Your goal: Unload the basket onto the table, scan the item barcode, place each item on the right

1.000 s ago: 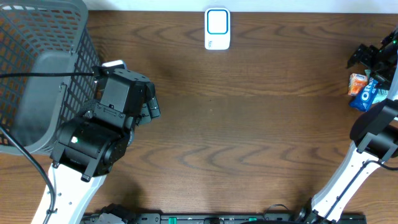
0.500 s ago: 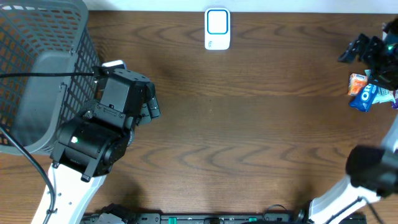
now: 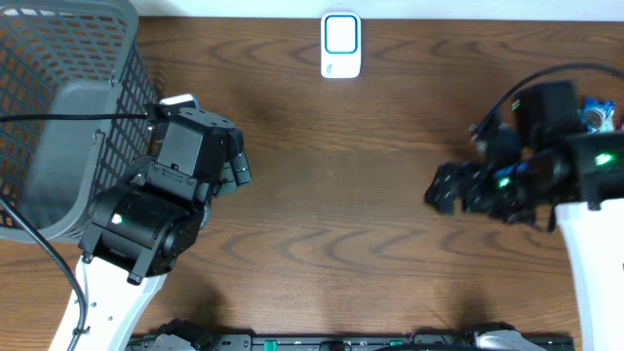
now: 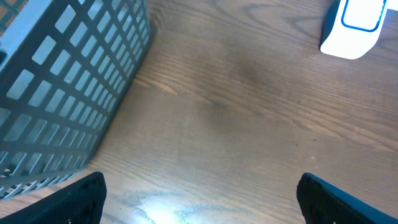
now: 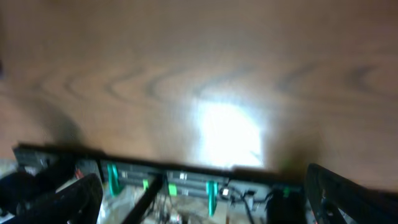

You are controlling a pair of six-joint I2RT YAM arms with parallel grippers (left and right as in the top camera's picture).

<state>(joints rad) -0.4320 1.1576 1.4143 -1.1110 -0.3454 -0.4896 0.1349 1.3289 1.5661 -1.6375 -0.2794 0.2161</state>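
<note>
The white scanner (image 3: 340, 45) with a blue-rimmed window lies at the table's far edge, and its corner also shows in the left wrist view as the scanner (image 4: 353, 26). Only a blue scrap of the item (image 3: 597, 111) shows at the far right, behind my right arm. My right gripper (image 3: 439, 190) hangs open over bare wood right of centre, well away from the item. Its blurred wrist view shows the right gripper (image 5: 199, 205) with dark fingers (image 5: 62, 202) wide apart and nothing between them. My left gripper (image 3: 239, 166) is open beside the basket, and its wrist view shows the left gripper (image 4: 199, 208) empty.
A grey mesh basket (image 3: 58, 107) fills the far left corner, and its wall (image 4: 68, 87) stands close to my left gripper. A black rail with green clips (image 5: 186, 177) runs along the table's front edge.
My right arm has swung away from the packets at the far right edge, inward and toward the front, and still holds nothing. The left arm has not moved.
</note>
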